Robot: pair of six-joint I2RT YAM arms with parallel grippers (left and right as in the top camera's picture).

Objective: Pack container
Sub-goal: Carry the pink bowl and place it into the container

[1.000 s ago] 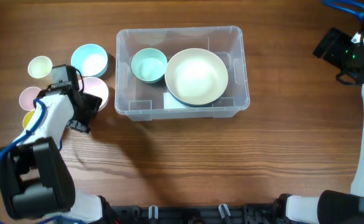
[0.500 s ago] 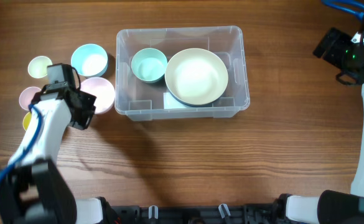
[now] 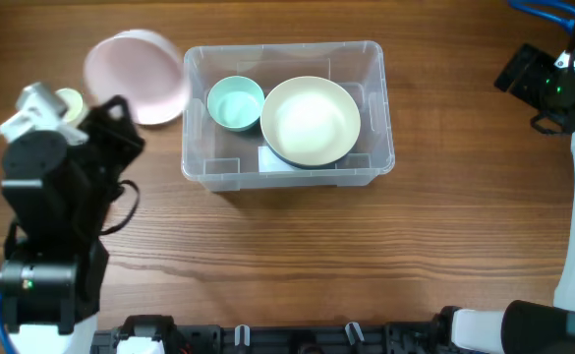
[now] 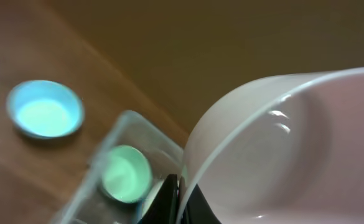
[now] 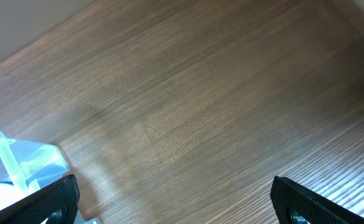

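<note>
**Packing about half done: two bowls in the container, a third in the air**

My left end effector (image 4: 180,200) is clamped shut on the rim of the pink bowl (image 3: 137,63). The bowl hangs tilted above the bench (image 3: 316,256), just beside the container's upper left corner and not yet over its opening. The container (image 3: 285,45) stands upright at mid-bench. It holds a small mint bowl (image 3: 235,103) on the left and a large cream bowl (image 3: 310,120) close against it. My right end effector (image 5: 175,199) is spread wide, grips nothing, and hangs well apart at the far right.

Not yet packed are the pink bowl, a blue bowl (image 4: 45,116) on the bench (seen from the left wrist, hidden from overhead) and a pale yellow cup (image 3: 69,100) partly behind my left arm. I cannot tell whether more lies under that arm.

I judge that the pink bowl must next go over the rim and be released. Little bare floor is left, so nesting looks likely.
</note>
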